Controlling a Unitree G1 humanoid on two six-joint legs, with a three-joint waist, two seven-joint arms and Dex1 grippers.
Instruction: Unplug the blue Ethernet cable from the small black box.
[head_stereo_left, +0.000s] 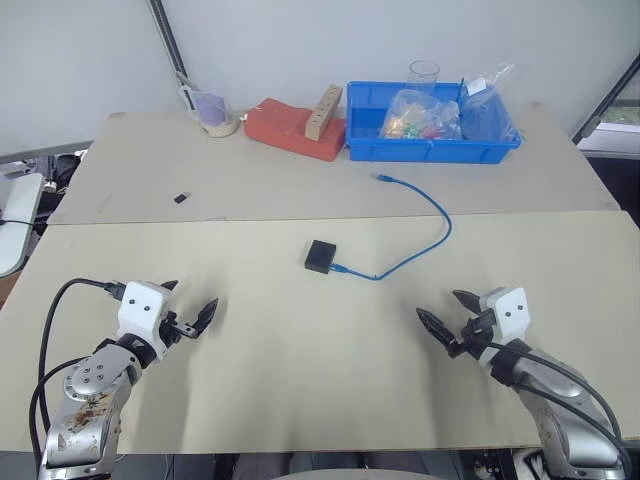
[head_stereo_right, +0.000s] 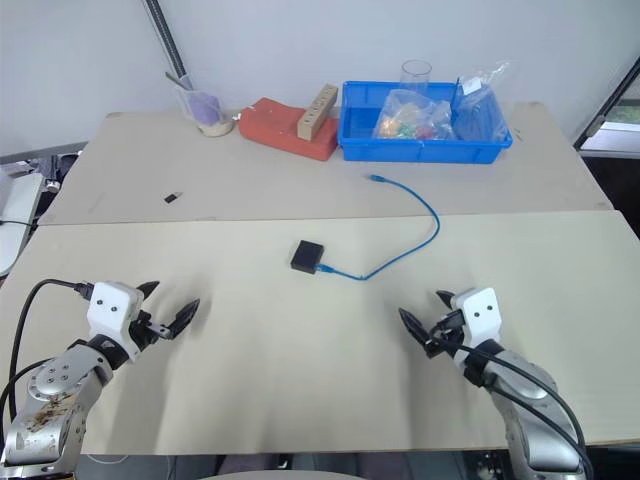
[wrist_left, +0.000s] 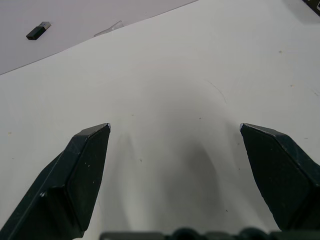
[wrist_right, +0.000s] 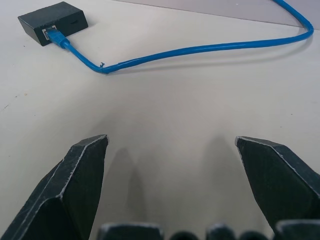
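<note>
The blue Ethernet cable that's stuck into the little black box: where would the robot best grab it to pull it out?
Probably at the plug end of the blue Ethernet cable, right where it enters the small black box. That port faces the robot's right, so the open right gripper could come in from that side, while the open left gripper steadies the flat, loose box against sliding.

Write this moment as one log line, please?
blue cable: plugged into black box | left claw: open, empty | right claw: open, empty
</note>
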